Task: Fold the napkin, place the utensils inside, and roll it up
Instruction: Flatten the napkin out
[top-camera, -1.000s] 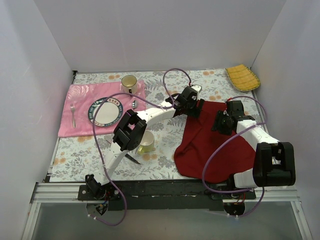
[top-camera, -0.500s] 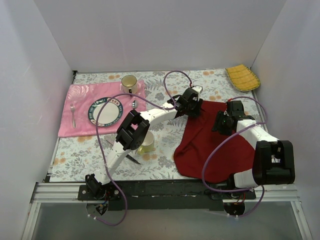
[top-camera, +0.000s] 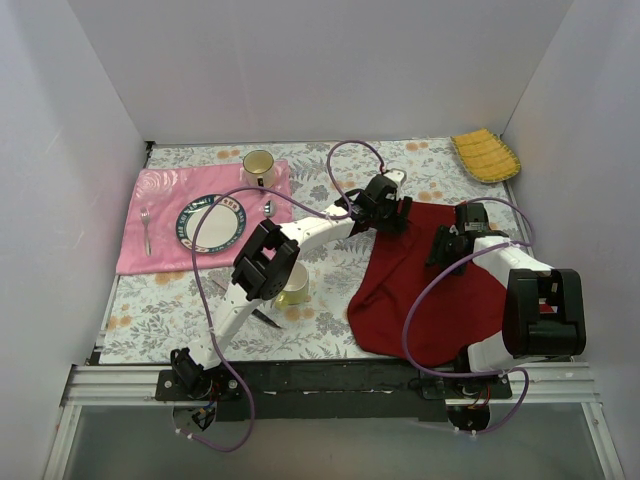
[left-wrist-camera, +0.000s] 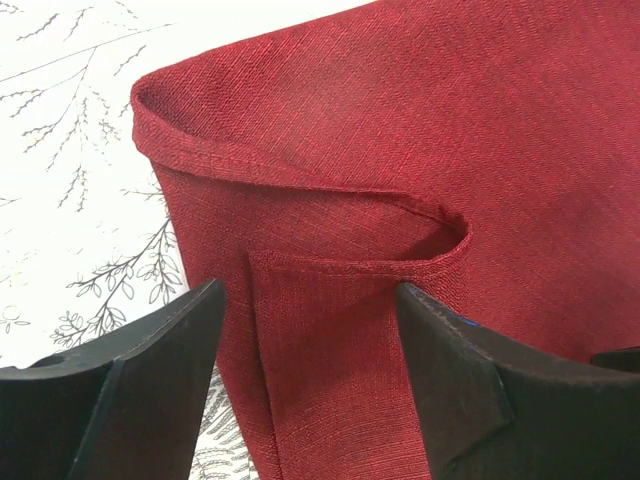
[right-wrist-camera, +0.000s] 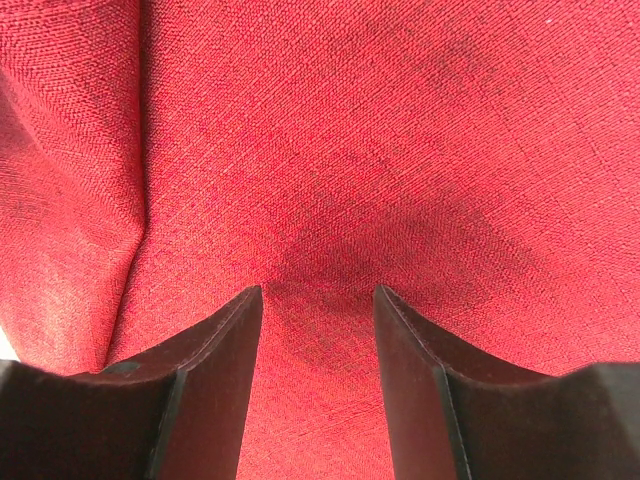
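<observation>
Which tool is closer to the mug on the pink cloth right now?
Left. The left tool is over the maroon napkin's far left corner, to the right of the mug. The right tool is farther right, also over the napkin.

On the floral table (top-camera: 330, 270) lie the pink cloth (top-camera: 150, 245) at left, the napkin (top-camera: 400, 290) at right and the yellow ribbed cloth (top-camera: 485, 155) far right. 1 cup (top-camera: 293, 285) and 1 knife (top-camera: 265, 316) sit mid-table.

Matt woven red cloth napkin (left-wrist-camera: 420, 130), stitched hem, printed tablecloth (left-wrist-camera: 70, 130)
</observation>
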